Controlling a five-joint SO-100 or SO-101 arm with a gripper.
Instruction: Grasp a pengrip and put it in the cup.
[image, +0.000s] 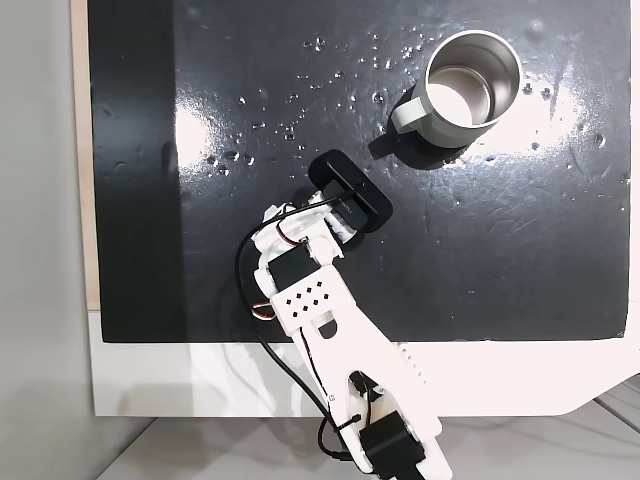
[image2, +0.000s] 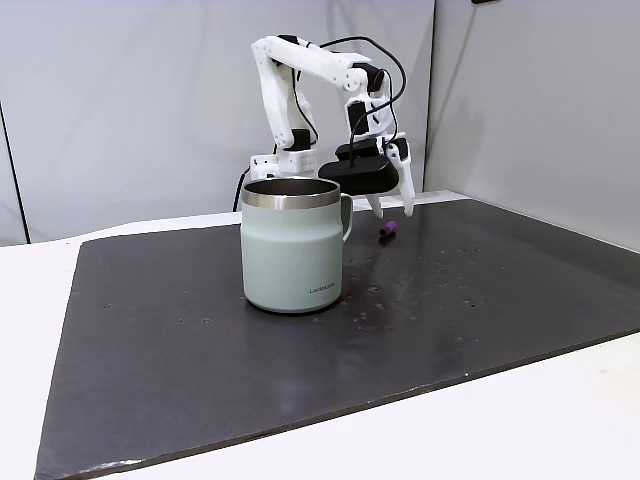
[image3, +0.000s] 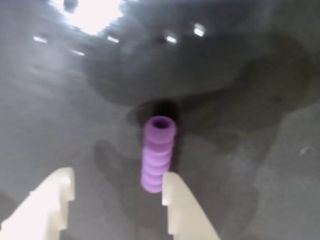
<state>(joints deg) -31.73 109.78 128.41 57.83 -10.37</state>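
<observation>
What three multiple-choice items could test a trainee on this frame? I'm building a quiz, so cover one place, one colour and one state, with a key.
1. Where is the pengrip?
A. Inside the cup
B. On the black mat, beyond the cup in a fixed view
C. Off the mat, on the white table

2. What colour is the pengrip?
A. Lilac-purple
B. Orange
C. Green

3. What state is the claw in?
A. Shut on the pengrip
B. Shut on the cup's handle
C. Open, holding nothing

Key:
1 B: in a fixed view it lies on the mat past the cup, whose steel inside holds nothing in a fixed view from above.
2 A: the wrist view shows a purple ridged tube.
3 C: the wrist view shows both pale fingers spread, the pengrip lying on the mat by one fingertip, ungripped.
</observation>
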